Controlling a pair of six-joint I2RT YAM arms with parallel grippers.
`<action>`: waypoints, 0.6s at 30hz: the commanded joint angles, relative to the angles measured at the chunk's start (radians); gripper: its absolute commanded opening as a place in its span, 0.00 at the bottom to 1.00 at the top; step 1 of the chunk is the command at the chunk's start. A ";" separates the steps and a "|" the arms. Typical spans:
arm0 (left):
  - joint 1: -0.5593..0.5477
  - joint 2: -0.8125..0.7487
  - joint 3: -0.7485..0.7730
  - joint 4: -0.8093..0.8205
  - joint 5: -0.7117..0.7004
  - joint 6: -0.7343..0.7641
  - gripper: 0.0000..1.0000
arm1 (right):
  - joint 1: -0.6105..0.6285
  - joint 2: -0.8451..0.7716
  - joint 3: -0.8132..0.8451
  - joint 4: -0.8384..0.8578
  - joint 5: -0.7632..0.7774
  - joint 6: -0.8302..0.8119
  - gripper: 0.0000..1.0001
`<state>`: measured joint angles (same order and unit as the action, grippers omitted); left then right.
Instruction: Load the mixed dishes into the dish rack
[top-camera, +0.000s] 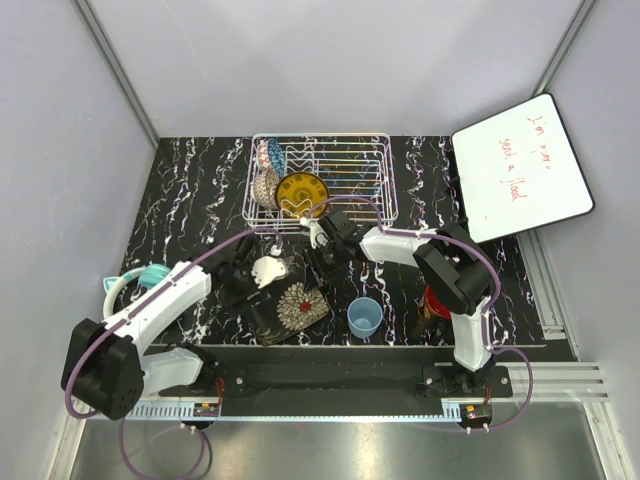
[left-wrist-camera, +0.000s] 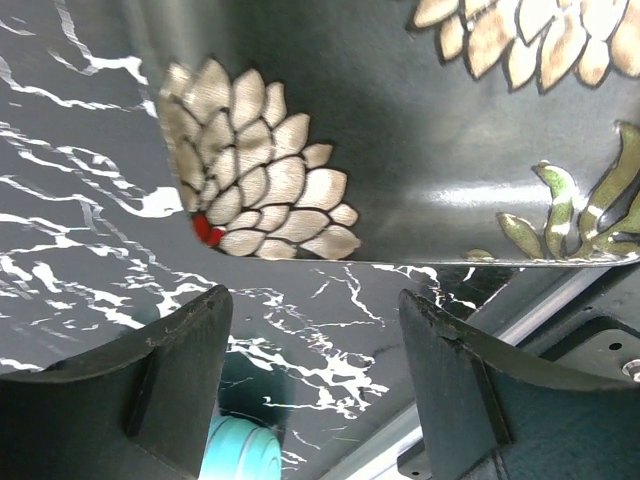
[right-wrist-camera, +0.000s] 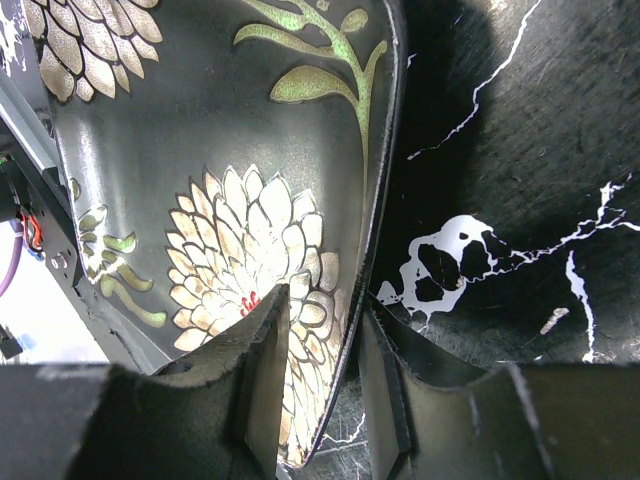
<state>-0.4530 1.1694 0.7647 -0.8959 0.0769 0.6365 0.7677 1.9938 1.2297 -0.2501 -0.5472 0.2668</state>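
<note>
Dish rack (top-camera: 355, 180) stands at the far middle of the tabletop (top-camera: 190, 200). Its left end is already taken by two patterned bowls (top-camera: 266, 185) and the yellow patterned plate (top-camera: 302, 193), and the tines to the right look free. The piece to take, I judge, is the dark square floral plate (top-camera: 292, 310), near the front edge; whether it has left the tabletop I cannot tell.

The right tool (right-wrist-camera: 322, 315) is open around its raised rim, one finger on the flowered face and one behind. The left tool (left-wrist-camera: 315, 310) hangs by the plate's far left edge, fingers apart, holding nothing.

A good lift would bring the plate up on edge, keep the pinch deep, and steer to the free tines right of the yellow plate. The left tool sits close and should give way.

Around them:
- a white board (top-camera: 522, 168) at far right
- the light blue cup (top-camera: 364, 317) just beside the plate
- the red mug (top-camera: 432, 303), half hidden behind the right arm
- white and teal headphones (top-camera: 150, 274) at far left
</note>
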 joint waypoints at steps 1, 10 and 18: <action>-0.006 0.012 -0.042 0.037 0.009 0.005 0.71 | 0.008 0.000 -0.001 0.031 -0.003 -0.001 0.41; -0.006 0.041 -0.067 0.101 0.026 -0.020 0.71 | 0.007 -0.004 -0.001 0.028 -0.005 0.005 0.41; -0.006 0.010 -0.002 0.063 0.072 -0.021 0.71 | 0.008 -0.003 -0.006 0.028 -0.005 0.009 0.41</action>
<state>-0.4538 1.2026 0.7132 -0.8387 0.1051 0.6266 0.7677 1.9938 1.2293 -0.2481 -0.5446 0.2703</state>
